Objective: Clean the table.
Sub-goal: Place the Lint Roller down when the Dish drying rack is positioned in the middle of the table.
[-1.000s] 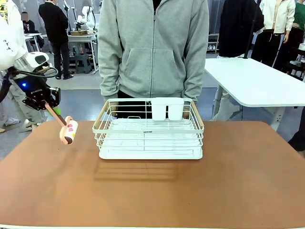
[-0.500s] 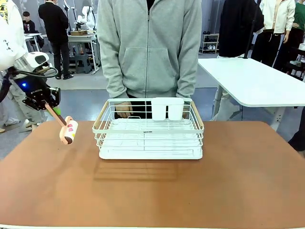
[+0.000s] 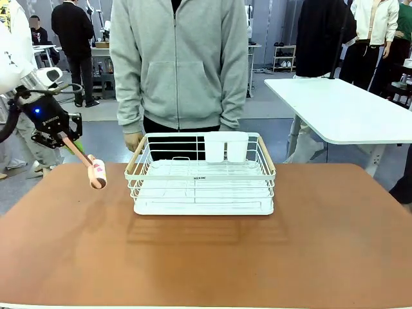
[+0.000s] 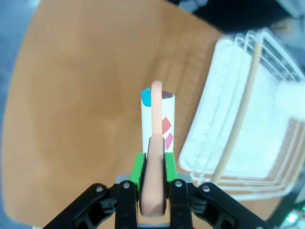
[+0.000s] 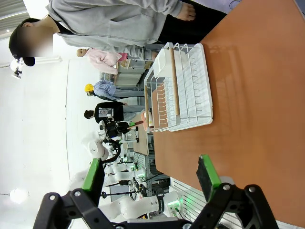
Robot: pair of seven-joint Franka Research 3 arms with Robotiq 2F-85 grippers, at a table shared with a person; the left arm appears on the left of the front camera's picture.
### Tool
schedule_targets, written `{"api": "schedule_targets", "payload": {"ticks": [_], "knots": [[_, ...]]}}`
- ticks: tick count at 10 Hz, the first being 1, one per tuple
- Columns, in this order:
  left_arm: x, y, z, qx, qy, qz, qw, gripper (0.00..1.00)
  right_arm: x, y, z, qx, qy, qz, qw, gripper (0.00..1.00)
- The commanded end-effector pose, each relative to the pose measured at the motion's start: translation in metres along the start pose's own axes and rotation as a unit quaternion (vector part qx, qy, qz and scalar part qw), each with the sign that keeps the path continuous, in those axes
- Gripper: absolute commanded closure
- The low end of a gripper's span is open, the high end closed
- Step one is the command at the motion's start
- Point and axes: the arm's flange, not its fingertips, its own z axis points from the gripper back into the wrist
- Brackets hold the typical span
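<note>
Left claw at the table's far left corner, lint roller jutting from it toward the dish rack. Rack and a person's hand block passage on that side, near the roller tip. Bare tabletop below and nearer the robot, open across the whole near half.

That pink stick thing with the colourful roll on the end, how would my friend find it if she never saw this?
Start at the big reddish-brown table with the white wire rack on it. Look off the rack's left end, where the left gripper pinches a peach handle. That handle carries the lint roller, a small white drum with blue, red and pink patches, held above the tabletop.
</note>
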Motion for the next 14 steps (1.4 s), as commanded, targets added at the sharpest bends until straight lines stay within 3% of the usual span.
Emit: {"api": "schedule_targets", "payload": {"ticks": [1, 2, 5, 7, 8, 11, 14], "knots": [[-0.001, -0.012, 0.002, -0.039, -0.045, 0.134, 0.989, 0.78, -0.004, 0.002, 0.0, 0.007, -0.001, 0.005, 1.0, 0.0], [-0.005, -0.013, -0.002, -0.057, -0.082, 0.183, 0.978, 0.78, -0.004, 0.002, 0.0, 0.007, -0.001, 0.005, 1.0, 0.0], [-0.002, 0.005, -0.035, -0.082, -0.184, 0.327, 0.923, 0.78, -0.004, 0.002, 0.0, 0.007, -0.001, 0.005, 1.0, 0.0], [-0.004, 0.022, -0.053, -0.116, -0.19, 0.346, 0.911, 0.78, -0.004, 0.002, 0.0, 0.007, -0.001, 0.005, 1.0, 0.0], [-0.002, 0.029, -0.064, -0.129, -0.21, 0.366, 0.897, 0.78, -0.004, 0.002, 0.0, 0.007, -0.001, 0.005, 1.0, 0.0], [0.007, 0.051, -0.084, -0.134, -0.213, 0.408, 0.878, 0.78, -0.004, 0.002, 0.0, 0.007, -0.001, 0.005, 1.0, 0.0], [0.011, 0.074, -0.111, -0.123, -0.175, 0.44, 0.872, 0.78, -0.004, 0.002, 0.0, 0.007, -0.001, 0.005, 1.0, 0.0]]}}
